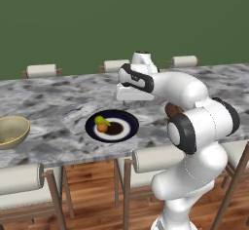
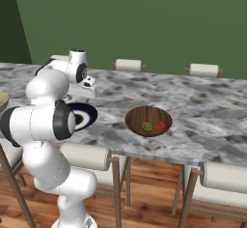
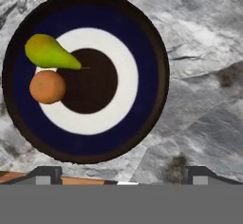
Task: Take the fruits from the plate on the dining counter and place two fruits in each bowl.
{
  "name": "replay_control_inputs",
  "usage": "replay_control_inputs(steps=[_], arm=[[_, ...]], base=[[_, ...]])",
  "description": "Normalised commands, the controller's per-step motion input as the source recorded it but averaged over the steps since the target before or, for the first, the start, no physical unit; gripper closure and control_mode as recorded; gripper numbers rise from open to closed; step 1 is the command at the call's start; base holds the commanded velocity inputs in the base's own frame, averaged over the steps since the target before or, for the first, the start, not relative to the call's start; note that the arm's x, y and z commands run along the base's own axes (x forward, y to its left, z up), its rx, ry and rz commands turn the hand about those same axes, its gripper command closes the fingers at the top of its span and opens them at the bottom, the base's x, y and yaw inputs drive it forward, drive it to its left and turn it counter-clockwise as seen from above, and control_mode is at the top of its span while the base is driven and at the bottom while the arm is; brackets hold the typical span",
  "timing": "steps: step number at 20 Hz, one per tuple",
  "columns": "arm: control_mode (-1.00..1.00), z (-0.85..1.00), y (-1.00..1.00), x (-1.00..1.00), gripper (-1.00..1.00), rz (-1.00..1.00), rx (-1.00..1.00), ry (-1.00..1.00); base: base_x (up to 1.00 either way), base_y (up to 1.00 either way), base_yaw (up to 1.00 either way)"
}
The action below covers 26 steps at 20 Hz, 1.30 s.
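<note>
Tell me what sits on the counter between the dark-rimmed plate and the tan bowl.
Nothing: in the left base view, bare marbled dining counter runs from the plate to the tan bowl.

On the long grey-and-white marbled stone counter [image 1: 53, 102], the round flat plate with dark rim and white ring [image 1: 123, 132] lies near the front edge, carrying a yellow-green elongated fruit [image 1: 101, 121] touching a round orange fruit [image 1: 102, 127], while a pale tan deep bowl [image 1: 11, 131] sits at the left end.
</note>
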Motion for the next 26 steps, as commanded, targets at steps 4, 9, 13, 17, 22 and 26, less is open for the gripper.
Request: replay_control_inputs(steps=[4, 9, 13, 17, 22, 26], arm=[[-1.00, -0.16, 0.55, 0.00, -1.00, -0.03, 0.00, 0.11], [-1.00, -0.30, 0.35, 0.00, -1.00, -0.01, 0.00, 0.02], [-1.00, -0.28, 0.11, 0.12, -1.00, 0.00, 0.00, -0.05], [-1.00, -0.28, 0.00, 0.06, -1.00, 0.01, 0.00, -0.05], [-1.00, -0.37, 0.37, 0.17, -1.00, 0.08, 0.00, 0.00], [-1.00, -0.26, 0.36, 0.27, -1.00, 0.06, -0.02, 0.00]], base=[[0.00, 0.00, 0.00], [0.00, 0.00, 0.00], [0.00, 0.00, 0.00], [0.00, 0.00, 0.00], [0.00, 0.00, 0.00], [0.00, 0.00, 0.00]])
